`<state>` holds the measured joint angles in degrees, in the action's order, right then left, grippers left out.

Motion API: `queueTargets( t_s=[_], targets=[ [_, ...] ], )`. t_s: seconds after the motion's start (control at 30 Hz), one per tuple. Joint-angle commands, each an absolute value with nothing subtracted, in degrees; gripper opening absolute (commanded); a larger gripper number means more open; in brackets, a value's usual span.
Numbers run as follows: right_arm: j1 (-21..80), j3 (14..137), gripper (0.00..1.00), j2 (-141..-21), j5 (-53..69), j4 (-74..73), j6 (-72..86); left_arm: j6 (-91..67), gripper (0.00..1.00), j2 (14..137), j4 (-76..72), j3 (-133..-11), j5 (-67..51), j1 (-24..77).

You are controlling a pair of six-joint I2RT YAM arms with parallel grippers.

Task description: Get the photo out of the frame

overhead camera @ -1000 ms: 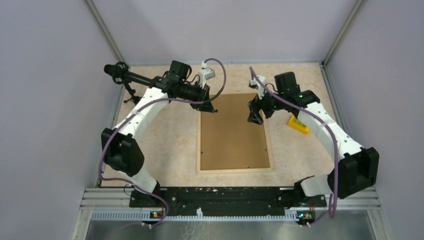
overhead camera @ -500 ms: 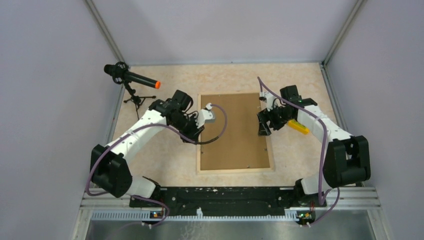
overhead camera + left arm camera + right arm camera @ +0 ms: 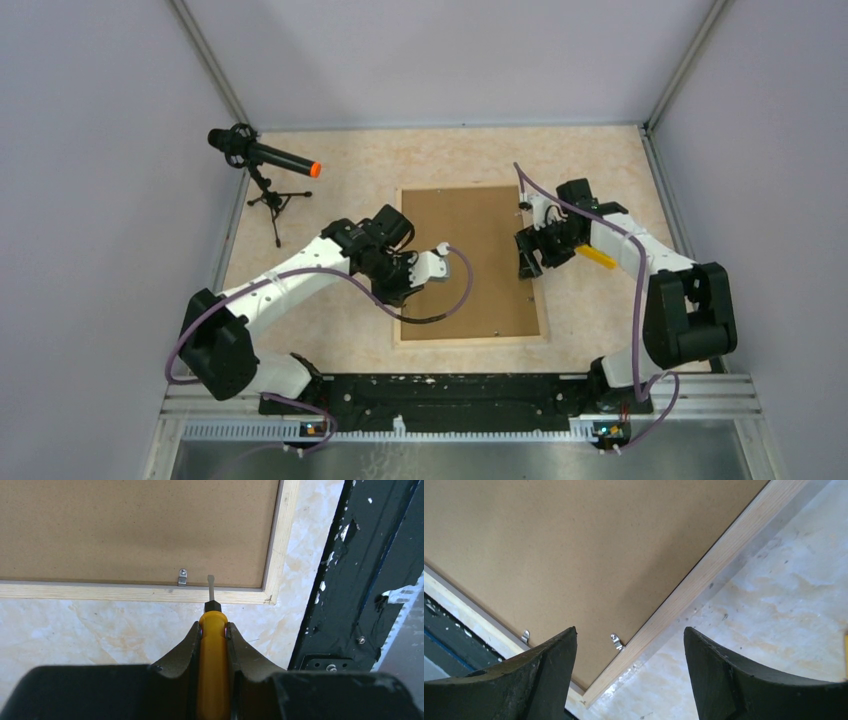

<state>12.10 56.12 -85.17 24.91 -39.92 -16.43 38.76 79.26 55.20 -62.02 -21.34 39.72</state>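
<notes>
The left jaws are clenching a yellow-handled screwdriver [image 3: 213, 670], its flat tip just beside a small metal clip [image 3: 183, 577] that only the wrist view is showing. The right jaws are hanging released above the frame [image 3: 470, 262]'s right edge. The frame is lying face down mid-desk [image 3: 330, 160], showing matte brown board and a pale wood rim, and hiding the photo. Marbled desk is lying open around it.

Holds the left arm [image 3: 290, 275] bent low and inward, left gripper [image 3: 213, 630] clamped tight on a yellow-handled screwdriver [image 3: 213, 670]. Folds the right arm [image 3: 645, 245] inward too, right gripper [image 3: 629, 635] angled down, seemingly steeply, fingers [image 3: 539, 680] spread wide apart.
</notes>
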Motion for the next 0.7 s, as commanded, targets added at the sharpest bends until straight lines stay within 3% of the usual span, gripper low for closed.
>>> queueTargets(
  t_s=[0.0, 0.67],
  targets=[
    [11.9, 54.8, 0.76, -85.8, 23.9, -38.1, -14.7, 39.1, 0.0, 79.4, 54.9, -62.5, -16.7, 43.2],
    [11.9, 54.3, 0.71, -89.1, 19.1, -36.3, -12.3, 36.8, 0.0, 84.3, 53.4, -64.6, -7.6, 45.5]
  ],
)
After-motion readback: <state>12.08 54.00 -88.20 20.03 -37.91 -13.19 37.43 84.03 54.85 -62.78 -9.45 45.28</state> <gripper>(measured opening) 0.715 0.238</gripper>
